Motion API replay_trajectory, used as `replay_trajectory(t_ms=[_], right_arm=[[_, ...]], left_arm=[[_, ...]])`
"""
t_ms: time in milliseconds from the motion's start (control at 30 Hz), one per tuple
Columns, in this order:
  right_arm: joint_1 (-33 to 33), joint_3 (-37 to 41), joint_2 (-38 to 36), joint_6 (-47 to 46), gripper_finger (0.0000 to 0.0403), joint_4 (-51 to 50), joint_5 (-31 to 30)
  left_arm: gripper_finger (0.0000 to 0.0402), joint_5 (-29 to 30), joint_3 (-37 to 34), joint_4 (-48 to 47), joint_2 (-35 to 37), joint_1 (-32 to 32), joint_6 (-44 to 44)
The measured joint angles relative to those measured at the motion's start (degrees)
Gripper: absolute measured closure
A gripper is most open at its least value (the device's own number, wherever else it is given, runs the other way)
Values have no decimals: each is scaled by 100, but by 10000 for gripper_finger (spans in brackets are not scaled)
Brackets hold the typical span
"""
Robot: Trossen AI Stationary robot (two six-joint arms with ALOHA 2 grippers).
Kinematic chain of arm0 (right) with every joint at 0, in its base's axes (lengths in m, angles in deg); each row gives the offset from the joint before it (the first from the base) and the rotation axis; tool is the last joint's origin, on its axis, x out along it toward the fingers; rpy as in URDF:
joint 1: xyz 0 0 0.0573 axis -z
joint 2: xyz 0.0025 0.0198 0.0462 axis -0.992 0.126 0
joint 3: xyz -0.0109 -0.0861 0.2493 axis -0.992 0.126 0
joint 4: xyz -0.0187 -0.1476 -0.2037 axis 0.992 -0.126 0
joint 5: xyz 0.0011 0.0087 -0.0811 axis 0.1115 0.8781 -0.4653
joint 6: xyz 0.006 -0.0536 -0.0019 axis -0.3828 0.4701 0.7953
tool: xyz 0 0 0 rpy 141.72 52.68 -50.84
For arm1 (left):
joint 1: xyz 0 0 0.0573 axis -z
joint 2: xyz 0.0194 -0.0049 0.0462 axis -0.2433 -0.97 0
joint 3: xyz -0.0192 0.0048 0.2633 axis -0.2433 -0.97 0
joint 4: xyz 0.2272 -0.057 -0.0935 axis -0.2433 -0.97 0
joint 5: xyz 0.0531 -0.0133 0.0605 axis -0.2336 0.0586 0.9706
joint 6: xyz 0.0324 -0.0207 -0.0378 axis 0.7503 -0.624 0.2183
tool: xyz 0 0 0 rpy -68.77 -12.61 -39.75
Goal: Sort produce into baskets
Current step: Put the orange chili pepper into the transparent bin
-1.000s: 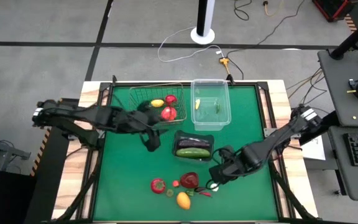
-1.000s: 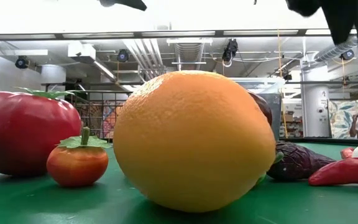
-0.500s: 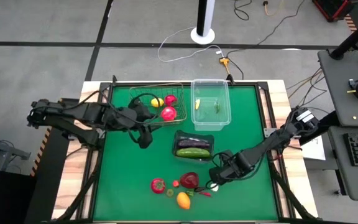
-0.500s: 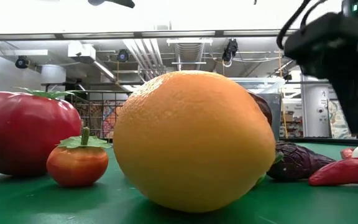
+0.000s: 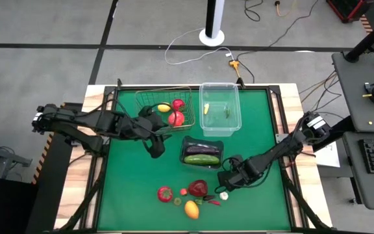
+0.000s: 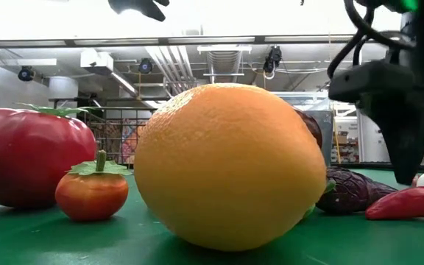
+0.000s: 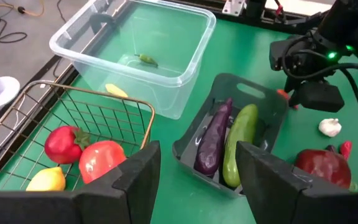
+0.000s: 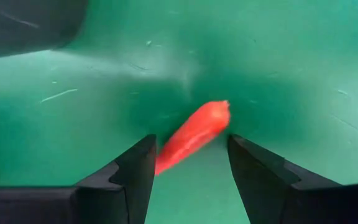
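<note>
My right gripper (image 5: 224,184) is open and low over the green mat. Its fingers stand on either side of a small red chili (image 8: 194,134) that lies on the mat, also visible in the left wrist view (image 7: 283,93). White garlic (image 5: 224,194) lies just beside it. My left gripper (image 5: 156,149) is open and empty between the wire basket (image 5: 149,97) and the dark tray (image 5: 186,144). The basket holds a lemon (image 5: 164,108) and two red round ones (image 5: 176,118). The tray holds an eggplant (image 7: 213,140) and a cucumber (image 7: 240,143). The clear tub (image 5: 237,110) holds two tiny pieces.
Near the table's front lie a red tomato (image 5: 165,194), a dark-red round one (image 5: 198,188), an orange fruit (image 5: 191,209) and small chilies (image 5: 211,201). The mat is bare at the left and right sides. A keyboard desk stands beyond the right edge.
My right gripper has come down toward the mat beside the garlic; in the low view it has dropped from the top edge to just above the table. My left gripper has shifted a little toward the table's left edge and back.
</note>
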Motion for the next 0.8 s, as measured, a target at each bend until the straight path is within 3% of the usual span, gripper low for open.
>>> replay_trajectory(t_ms=[233, 633, 800], right_arm=[[-2, -17, 114, -29, 237, -22, -6], [-6, 2, 2, 234, 381, -180, 97], [-6, -269, -322, 413, 385, -852, 396]], left_arm=[[210, 11, 0, 9, -6, 0, -25], [210, 152, 0, -5, -15, 0, -39], [210, 9, 0, -217, -14, 18, -209]])
